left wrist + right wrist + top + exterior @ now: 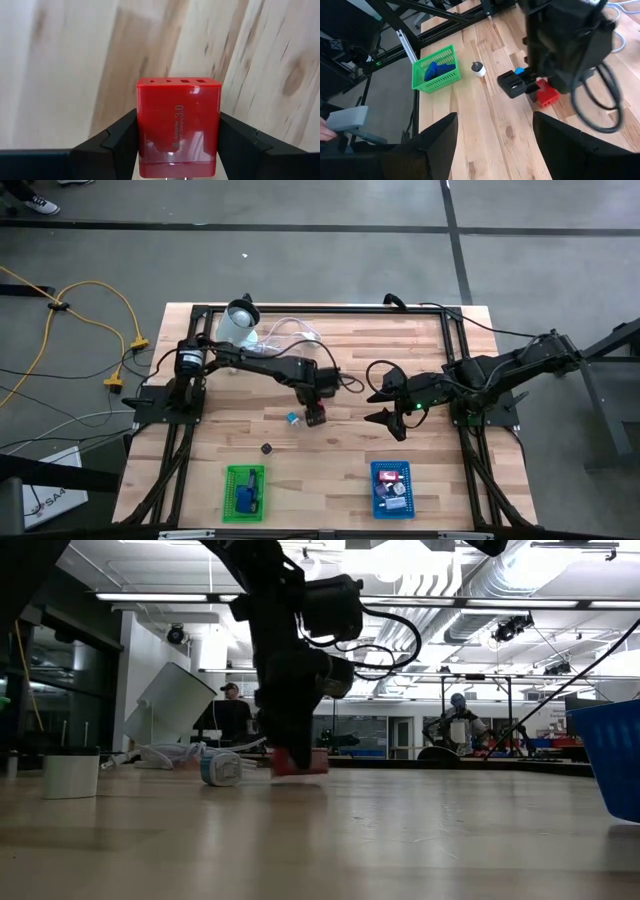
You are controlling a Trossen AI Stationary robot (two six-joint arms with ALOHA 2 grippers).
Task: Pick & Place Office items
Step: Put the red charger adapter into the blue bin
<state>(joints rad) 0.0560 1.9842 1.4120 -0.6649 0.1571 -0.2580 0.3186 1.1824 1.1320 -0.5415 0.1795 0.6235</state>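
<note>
A red blocky charger (179, 125) with a row of ports on its face sits between the fingers of my left gripper (318, 414) near the table's middle. It is also seen low over the wood in the low view (300, 762). A small blue-and-white item (292, 418) lies just left of it, and a small black-and-white round piece (267, 448) lies nearer the front. My right gripper (385, 406) hangs open above the table right of centre, holding nothing. My left gripper pinches the red charger by its two opposite side faces (142, 135), one dark finger (120, 142) on each side. The fingers come steeply from above, slanting. The charger's ported end points away from the gripper, down at the tabletop; whether it rests on the wood I cannot tell.
A green basket (245, 490) with blue pieces stands at the front left and a blue basket (392, 488) with several items at the front right. A pale round container (240, 320) and a coiled white cable (290, 332) lie at the back left. A white cylinder (70, 775) stands at the low view's left.
</note>
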